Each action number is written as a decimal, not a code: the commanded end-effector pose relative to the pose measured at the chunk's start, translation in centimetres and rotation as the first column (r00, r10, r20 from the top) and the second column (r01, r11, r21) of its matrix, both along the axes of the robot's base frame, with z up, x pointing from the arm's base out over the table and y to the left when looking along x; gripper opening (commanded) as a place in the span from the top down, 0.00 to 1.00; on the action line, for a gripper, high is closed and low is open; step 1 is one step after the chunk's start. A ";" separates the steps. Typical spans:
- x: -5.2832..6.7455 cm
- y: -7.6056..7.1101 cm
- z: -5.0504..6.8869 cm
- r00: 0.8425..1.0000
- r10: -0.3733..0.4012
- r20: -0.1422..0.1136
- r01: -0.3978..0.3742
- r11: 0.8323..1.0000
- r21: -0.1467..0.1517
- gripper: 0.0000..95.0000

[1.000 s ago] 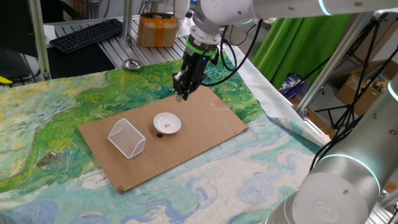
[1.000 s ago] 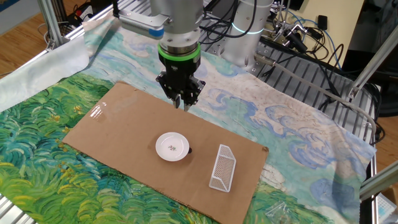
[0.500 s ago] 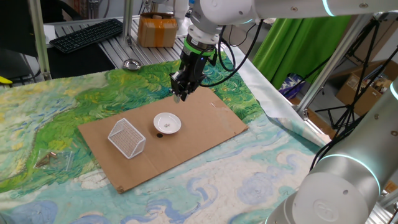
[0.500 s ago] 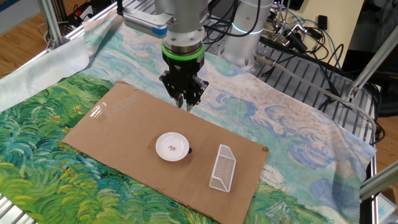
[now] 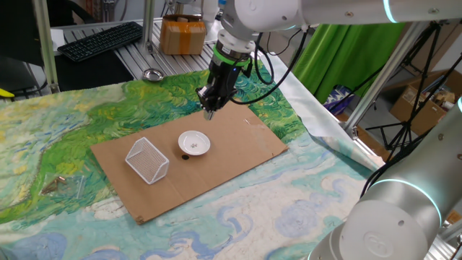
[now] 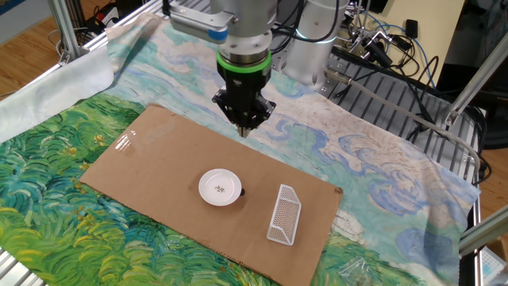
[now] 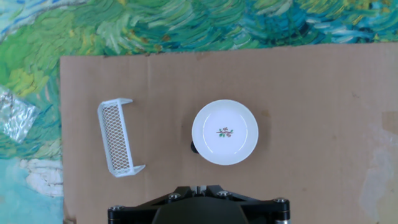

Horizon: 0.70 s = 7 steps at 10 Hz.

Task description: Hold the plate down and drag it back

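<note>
The plate is a small round white dish with a faint mark at its centre, lying on the brown cardboard sheet. It also shows in the other fixed view as the plate and in the hand view as the plate. My gripper hangs in the air above the cardboard, near the plate and apart from it. Its fingers are pressed together, shut on nothing. From the other side, the gripper tapers to a closed tip. In the hand view only the gripper base shows at the bottom edge.
A white wire-mesh basket lies on the cardboard beside the plate. A small shiny metal bowl sits at the far table edge near a keyboard. Crinkled clear plastic lies on the painted cloth.
The gripper's fingers have closed from slightly apart to shut. The hand has drifted a little above the cardboard. The plate has not moved.
</note>
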State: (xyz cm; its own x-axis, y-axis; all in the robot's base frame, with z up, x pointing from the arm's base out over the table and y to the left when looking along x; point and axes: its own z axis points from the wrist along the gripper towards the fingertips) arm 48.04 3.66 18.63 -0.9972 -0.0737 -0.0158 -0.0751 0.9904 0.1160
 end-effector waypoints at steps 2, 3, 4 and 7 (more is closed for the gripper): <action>0.1 0.0 -0.6 0.997 -0.082 -0.007 0.081 0.993 -0.085 1.00; 0.1 0.0 -0.5 0.992 -0.123 -0.029 0.120 0.989 -0.084 1.00; 0.2 0.0 -0.5 0.988 -0.149 -0.038 0.145 0.986 -0.088 1.00; 0.4 -0.1 -0.4 0.970 -0.237 -0.049 0.232 0.968 -0.097 1.00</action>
